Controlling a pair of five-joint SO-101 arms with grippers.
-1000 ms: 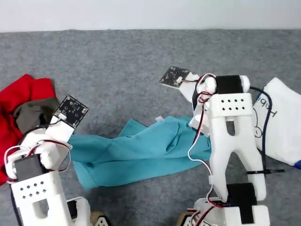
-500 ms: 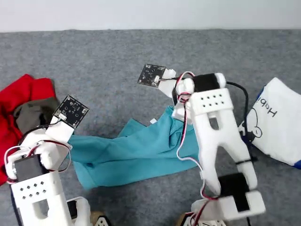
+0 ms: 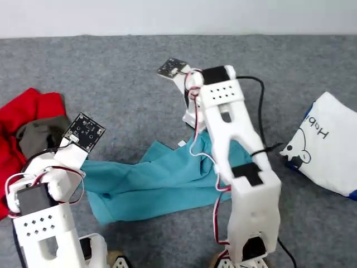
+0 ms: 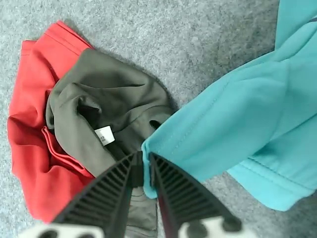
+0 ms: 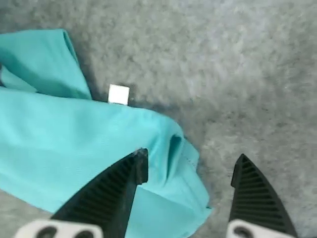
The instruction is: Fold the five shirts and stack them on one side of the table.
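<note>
A grey, felt-like covering spreads over the whole counter (image 3: 111, 72). A plain white wall (image 3: 167, 17) runs along its far edge.

The right arm (image 3: 234, 139) swings away from the white shirt (image 3: 329, 151) toward the middle of the tabletop (image 3: 111, 67) and stretches farther out, bringing its spread right gripper (image 5: 190, 158) over the teal shirt (image 3: 150, 178) by its far edge.
</note>
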